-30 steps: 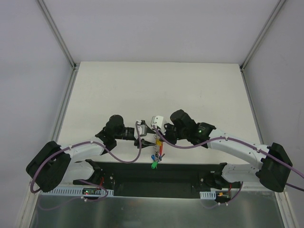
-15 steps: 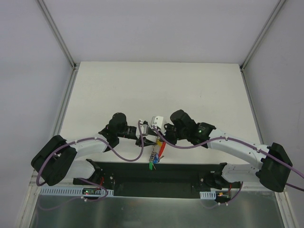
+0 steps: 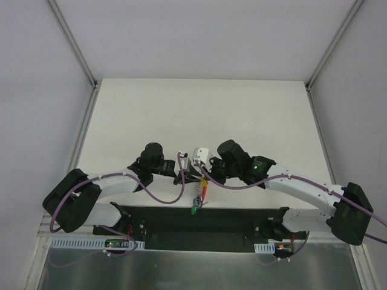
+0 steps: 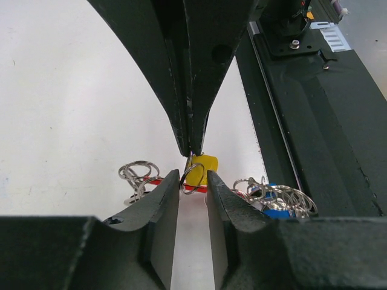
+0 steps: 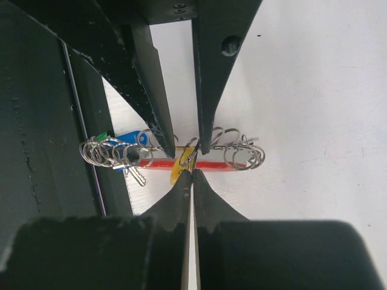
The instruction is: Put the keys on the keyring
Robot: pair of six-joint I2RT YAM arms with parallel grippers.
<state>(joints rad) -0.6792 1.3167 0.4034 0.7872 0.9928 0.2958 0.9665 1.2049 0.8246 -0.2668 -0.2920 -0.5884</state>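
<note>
One thin silver ring [image 4: 192,179] sits pinched in the right hand [image 5: 191,174], left hand [image 4: 193,181] apart.

No text, label, brand, number or sign can be read on anything in these views.

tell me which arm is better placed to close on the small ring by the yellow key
Left: the left pincer stands open astride the small ring, so it only has to close. The right pincer is shut on that ring's top.
</note>
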